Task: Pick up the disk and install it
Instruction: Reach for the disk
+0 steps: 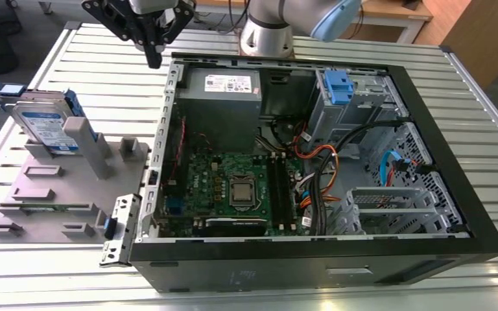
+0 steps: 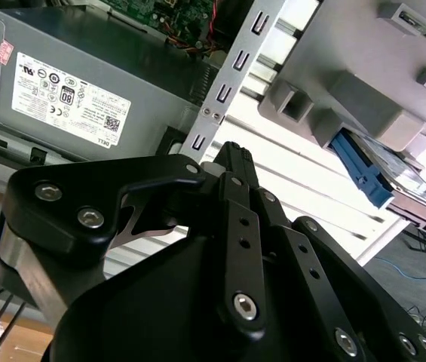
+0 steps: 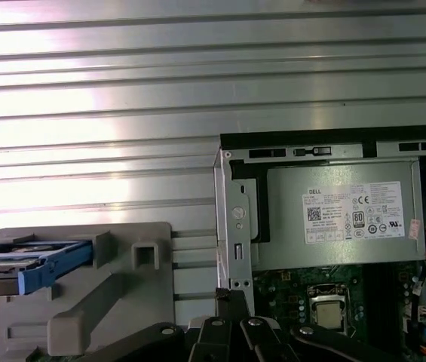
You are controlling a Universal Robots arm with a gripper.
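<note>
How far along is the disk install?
Done: nothing yet. The disk sits in the grey stand, outside the case. In hand: nothing; the claw hangs shut and empty over the case's edge, near the power supply. Left: both the pickup and the install.

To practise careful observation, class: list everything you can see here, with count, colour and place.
disk: at least one, silver with blue bracket, standing in the holder, exterior view's left
holder: one, grey, on the table beside the case
computer case: one, black, open, centre
power supply: one, grey, inside the case
motherboard: one, green, case floor
table: one, silver slats
gripper: one, black, shut, empty, by the case's power-supply corner
</note>
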